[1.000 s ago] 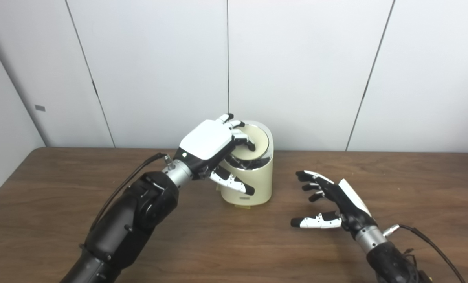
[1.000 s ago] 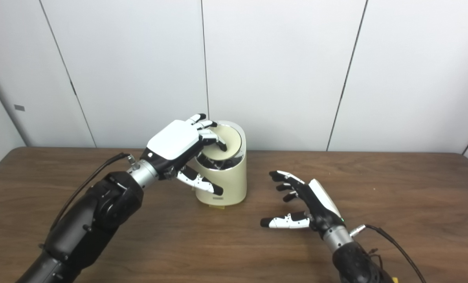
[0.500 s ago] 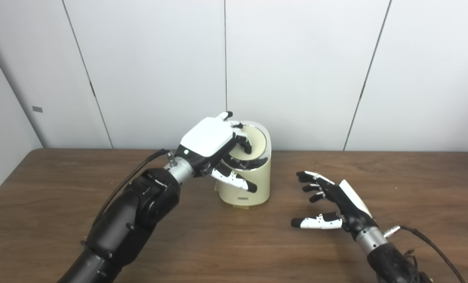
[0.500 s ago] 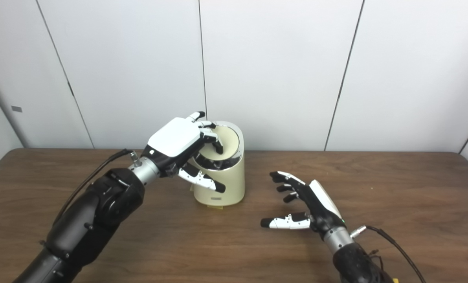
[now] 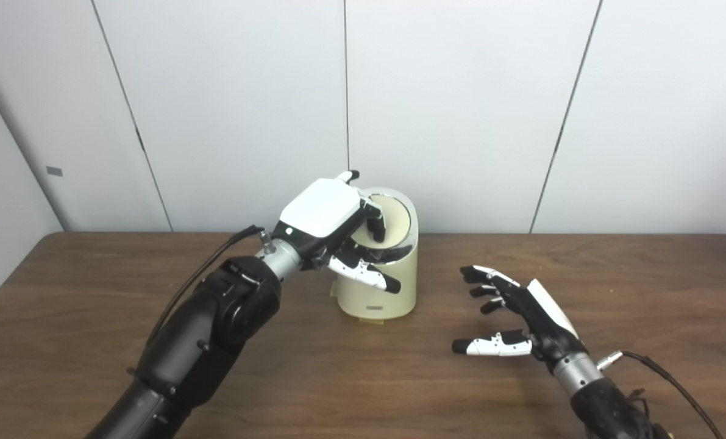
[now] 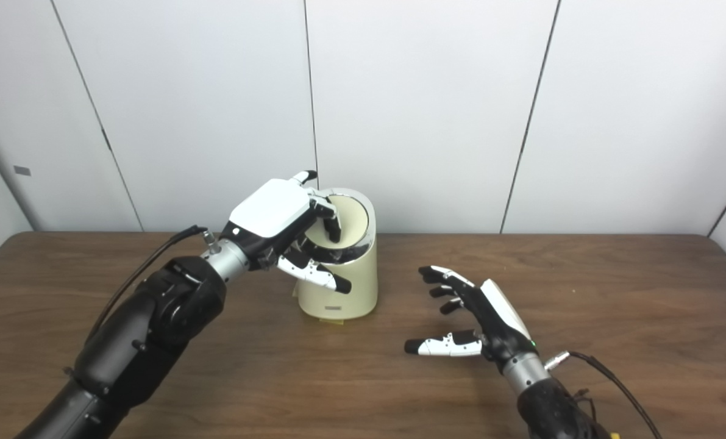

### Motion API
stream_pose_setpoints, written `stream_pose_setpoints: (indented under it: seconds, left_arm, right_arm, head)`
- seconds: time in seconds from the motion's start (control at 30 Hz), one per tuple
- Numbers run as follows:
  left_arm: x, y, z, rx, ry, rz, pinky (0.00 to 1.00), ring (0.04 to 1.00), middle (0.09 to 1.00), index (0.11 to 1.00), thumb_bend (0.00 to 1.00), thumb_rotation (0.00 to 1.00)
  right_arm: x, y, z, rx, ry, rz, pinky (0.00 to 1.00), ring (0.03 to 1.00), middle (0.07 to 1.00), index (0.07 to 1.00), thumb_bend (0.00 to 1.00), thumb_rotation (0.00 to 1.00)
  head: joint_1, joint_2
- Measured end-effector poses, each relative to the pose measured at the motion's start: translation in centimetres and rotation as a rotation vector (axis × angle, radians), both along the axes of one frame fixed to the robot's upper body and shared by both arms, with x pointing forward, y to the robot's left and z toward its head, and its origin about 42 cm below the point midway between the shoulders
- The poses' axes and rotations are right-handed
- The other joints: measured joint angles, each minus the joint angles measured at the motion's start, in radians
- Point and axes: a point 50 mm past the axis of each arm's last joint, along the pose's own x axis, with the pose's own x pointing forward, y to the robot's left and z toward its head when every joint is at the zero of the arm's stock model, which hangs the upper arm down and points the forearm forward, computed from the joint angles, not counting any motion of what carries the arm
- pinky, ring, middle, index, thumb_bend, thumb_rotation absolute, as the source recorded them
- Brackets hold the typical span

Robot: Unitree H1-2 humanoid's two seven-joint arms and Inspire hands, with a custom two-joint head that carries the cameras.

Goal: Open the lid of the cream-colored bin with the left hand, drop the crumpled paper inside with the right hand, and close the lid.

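The bin point(image 5: 381, 286) stands upright, lid point(image 5: 393, 221) lying in its ring, fingers of the left hand point(image 5: 329, 214) curled on it. The right hand point(image 5: 524, 314) is spread, empty, well apart.

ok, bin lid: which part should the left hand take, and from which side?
Press on the lid's face with the fingertips, coming from the left-front of the bin, where the left hand is. The lid lies in its ring, no edge raised, so there is no free rim to hook. Fingers pressed on its face look the likeliest way.
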Motion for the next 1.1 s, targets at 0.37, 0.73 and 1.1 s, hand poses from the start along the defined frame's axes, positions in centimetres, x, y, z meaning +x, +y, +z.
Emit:
stream_pose_setpoints:
  seconds: [0.37,0.73,1.1]
  left_arm:
    - [-0.7,2.3,-2.2,-0.222,-0.037,-0.009,1.00,0.794,0.659,0.690,0.88,0.51]
    - [-1.6,4.8,-3.3,-0.737,-0.049,0.093,0.78,0.893,0.890,0.879,0.87,0.48]
    - [-5.0,6.8,-9.6,-1.137,0.195,0.159,0.75,0.878,0.916,0.935,0.88,0.45]
  right_arm:
    - [-0.1,0.0,-0.1,-0.011,0.000,-0.002,0.66,0.782,0.831,0.825,0.93,0.36]
    - [-0.4,-0.3,-0.4,-0.005,0.007,-0.011,0.62,0.750,0.822,0.840,0.92,0.35]
    - [-0.4,-0.6,-0.4,0.024,0.010,-0.023,0.64,0.774,0.843,0.840,0.92,0.31]
  head:
    - [-0.002,-0.003]
    - [0.002,-0.006]
    - [0.006,-0.005]
